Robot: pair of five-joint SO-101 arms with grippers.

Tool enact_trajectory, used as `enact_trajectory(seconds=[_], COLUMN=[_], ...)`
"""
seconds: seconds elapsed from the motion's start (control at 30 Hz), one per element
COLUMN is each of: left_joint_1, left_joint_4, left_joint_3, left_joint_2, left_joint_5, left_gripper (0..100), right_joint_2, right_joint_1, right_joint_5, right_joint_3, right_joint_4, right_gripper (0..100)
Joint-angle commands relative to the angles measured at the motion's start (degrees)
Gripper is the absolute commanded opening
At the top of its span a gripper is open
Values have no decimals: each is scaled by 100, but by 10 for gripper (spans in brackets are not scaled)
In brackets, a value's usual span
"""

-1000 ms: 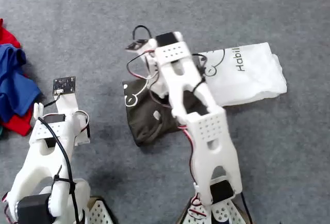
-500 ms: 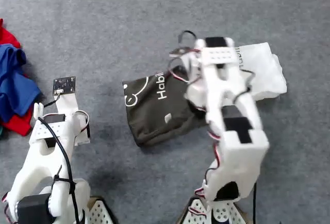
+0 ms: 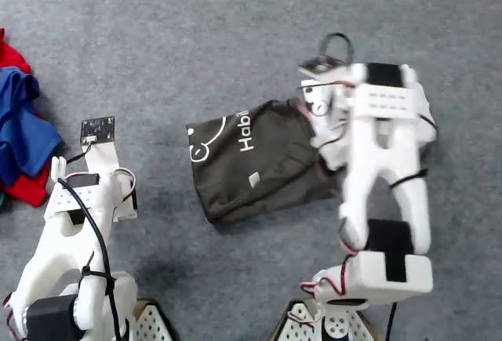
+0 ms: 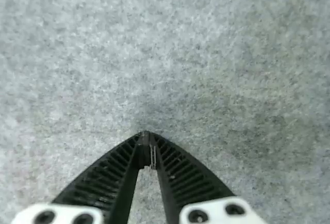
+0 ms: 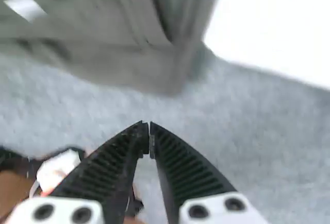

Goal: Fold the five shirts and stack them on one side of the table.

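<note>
A dark olive folded shirt (image 3: pixel 255 161) with white print lies mid-table. My right arm (image 3: pixel 384 161) stands over the spot just right of it. In the right wrist view, my right gripper (image 5: pixel 145 127) is shut on nothing. It hovers over bare grey felt close to the dark shirt's edge (image 5: pixel 103 33), with a white shirt (image 5: pixel 278 28) beyond. My left arm (image 3: pixel 78 215) sits at the near left. Its gripper (image 4: pixel 146 137) is shut and empty over the felt. A blue shirt (image 3: pixel 20 125) and a red shirt (image 3: pixel 23 188) lie bunched at the table's left edge.
The grey felt table (image 3: pixel 157 51) is open across the back and between the two arms. The arm bases (image 3: pixel 149 321) stand at the near edge. The left wrist camera board (image 3: pixel 98 129) points toward the back.
My right arm swung rightward off the dark shirt, which now lies uncovered, and now covers the white shirt. The left arm and the shirts at the left have not moved.
</note>
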Motion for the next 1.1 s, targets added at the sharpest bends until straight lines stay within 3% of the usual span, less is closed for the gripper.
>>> enact_trajectory(seconds=[0.0, 0.2, 0.33, 0.43, 0.67, 0.93, 1.07], left_joint_1=[66, 66, 66, 66, 66, 48, 110], left_joint_4=[-70, -70, -62, -53, -70, -70, -35], left_joint_3=[22, 40, 66, 66, 66, 66, -163], left_joint_2=[-176, -176, -176, -176, -176, -176, -220], left_joint_5=[18, 18, 18, 18, 18, 18, 18], left_gripper=[30, 30, 30, 30, 30, 30, 29], right_joint_2=[-251, 576, 1446, 1851, 1780, 936, 374], right_joint_1=[-791, -1486, -1415, -1284, -571, 1152, 1327], right_joint_5=[-554, -949, -958, -958, -914, -141, -202], right_joint_3=[-163, -145, -163, -242, -400, 1138, 901], right_joint_4=[-826, -2356, -2338, -1705, -185, -870, -651], right_gripper=[15, 15, 15, 15, 15, 15, 15])
